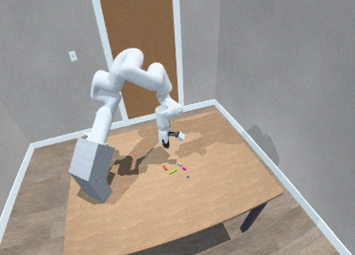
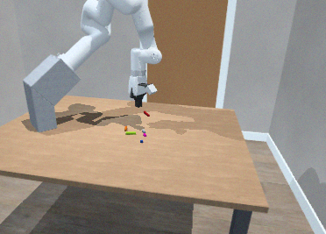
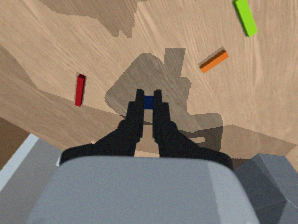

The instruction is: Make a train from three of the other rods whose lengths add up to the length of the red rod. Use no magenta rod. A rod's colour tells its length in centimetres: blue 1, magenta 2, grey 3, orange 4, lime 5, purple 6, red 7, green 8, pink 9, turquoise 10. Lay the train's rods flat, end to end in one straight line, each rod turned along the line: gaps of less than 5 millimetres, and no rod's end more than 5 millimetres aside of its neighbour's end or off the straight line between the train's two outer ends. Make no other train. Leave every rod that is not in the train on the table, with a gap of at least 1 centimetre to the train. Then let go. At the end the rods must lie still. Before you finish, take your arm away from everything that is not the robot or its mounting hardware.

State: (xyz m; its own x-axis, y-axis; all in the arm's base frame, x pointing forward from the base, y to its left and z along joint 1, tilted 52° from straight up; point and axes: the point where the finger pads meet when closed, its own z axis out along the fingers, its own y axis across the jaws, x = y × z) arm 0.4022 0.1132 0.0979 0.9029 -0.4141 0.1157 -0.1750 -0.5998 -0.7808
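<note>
My gripper (image 3: 148, 100) is shut on a small blue rod (image 3: 148, 102) and holds it above the table; it also shows in the top and exterior views (image 1: 165, 142) (image 2: 138, 103). The red rod (image 3: 79, 90) lies flat to the left of the gripper in the wrist view and just right of it in the exterior view (image 2: 146, 113). The orange rod (image 3: 214, 60) (image 2: 125, 128) and the lime rod (image 3: 245, 17) (image 2: 131, 133) lie apart from each other, nearer the table's middle. A second blue rod (image 2: 141, 141) lies on the table in front of them in the exterior view.
A magenta rod (image 2: 145, 134) and a small grey rod (image 2: 144, 131) lie close together beside the lime rod. The robot's grey base block (image 2: 46, 91) stands at the table's left side. The table's edges are far from the rods.
</note>
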